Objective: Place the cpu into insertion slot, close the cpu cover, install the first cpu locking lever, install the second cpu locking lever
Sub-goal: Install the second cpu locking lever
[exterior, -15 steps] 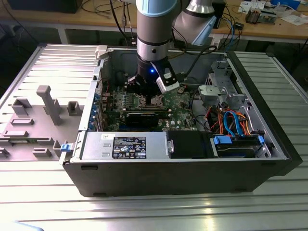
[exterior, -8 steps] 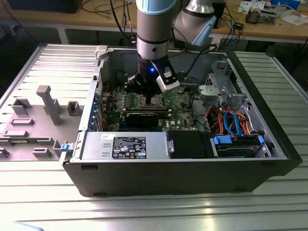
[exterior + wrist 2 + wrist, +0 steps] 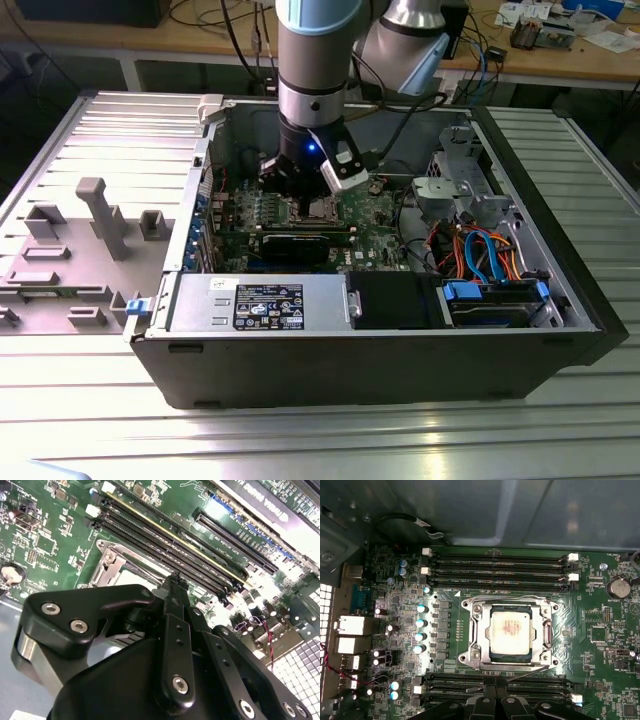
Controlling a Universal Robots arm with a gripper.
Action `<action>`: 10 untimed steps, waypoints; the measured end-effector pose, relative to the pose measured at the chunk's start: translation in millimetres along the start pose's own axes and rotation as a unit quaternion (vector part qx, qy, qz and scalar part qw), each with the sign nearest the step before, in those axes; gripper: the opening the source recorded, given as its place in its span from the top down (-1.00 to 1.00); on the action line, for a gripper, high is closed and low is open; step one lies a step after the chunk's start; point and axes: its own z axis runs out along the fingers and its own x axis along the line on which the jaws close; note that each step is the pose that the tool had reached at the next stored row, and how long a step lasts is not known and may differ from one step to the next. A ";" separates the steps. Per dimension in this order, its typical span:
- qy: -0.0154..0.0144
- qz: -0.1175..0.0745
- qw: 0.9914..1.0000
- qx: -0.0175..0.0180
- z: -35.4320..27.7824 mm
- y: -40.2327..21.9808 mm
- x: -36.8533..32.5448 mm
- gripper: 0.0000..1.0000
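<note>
The cpu (image 3: 510,630), square with a silvery-grey top, lies in the insertion slot (image 3: 318,210) on the green board. The cpu cover (image 3: 479,630), a silvery frame, lies flat around it. One thin wire lever (image 3: 505,598) runs flat along the slot's far side. A second wire lever (image 3: 522,672) slants up from the near side toward my fingertips. My gripper (image 3: 495,682) is shut, with its black fingers (image 3: 174,587) pressed together just beside the slot's near edge. In the exterior view the gripper (image 3: 305,195) hangs low inside the open computer case, over the slot.
Long black memory slots (image 3: 495,565) flank the socket on both sides. A long black graphics card (image 3: 300,245) lies just in front. The case also holds a power supply (image 3: 260,300), a blue drive bay (image 3: 495,300) and coloured cables (image 3: 480,245). Grey fixtures (image 3: 95,215) stand outside on the exterior view's left.
</note>
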 end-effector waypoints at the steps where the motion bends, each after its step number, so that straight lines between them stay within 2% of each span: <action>1: 0.000 0.000 1.000 -0.003 0.4 -2.3 0.4 0.79; 4: 0.000 0.000 1.000 -0.007 2.0 -6.8 1.9 0.79; 7: -0.001 0.000 1.000 -0.016 3.8 -10.8 5.7 0.79; 10: -0.001 -0.001 1.000 -0.023 5.7 -12.8 8.0 0.79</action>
